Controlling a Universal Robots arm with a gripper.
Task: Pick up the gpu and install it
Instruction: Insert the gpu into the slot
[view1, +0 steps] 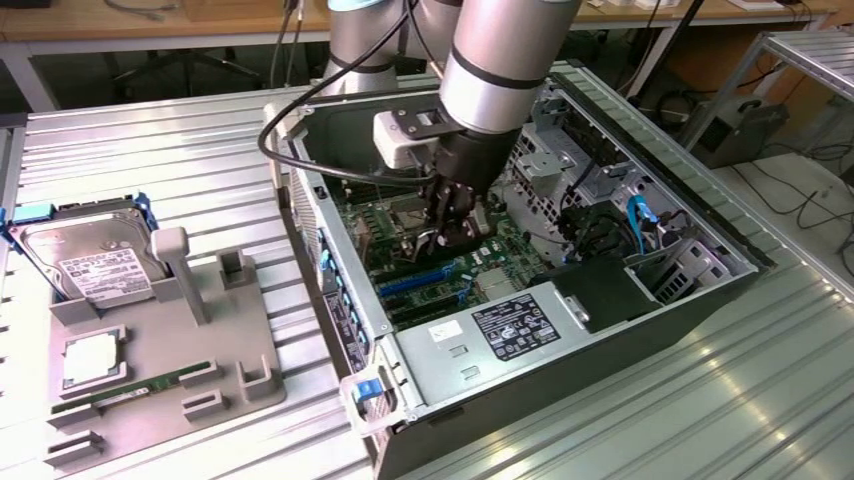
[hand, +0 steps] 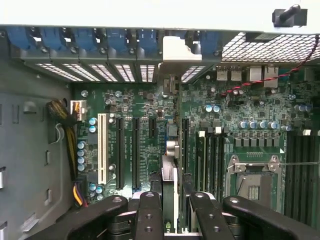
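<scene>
Gpu (hand: 170, 165) is standing on its edge inside the computer case (view1: 694, 235) — right over the green board (hand: 150, 107). Gripper (hand: 170, 210) is squeezing it tight.

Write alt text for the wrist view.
The tool holds a thin card, the gpu, edge-on over a green motherboard inside an open computer case. The card's metal bracket sits at the row of vented rear slots.

Metal, plastic and circuit board, mostly matt

You see a ribbed, shiny metal surface (view1: 641, 400), a grey sheet-metal computer case (view1: 441, 400), a green glossy motherboard (hand: 150, 110), a matt grey plastic holder tray (view1: 200, 340), and a matt black gripper (hand: 170, 210).
</scene>
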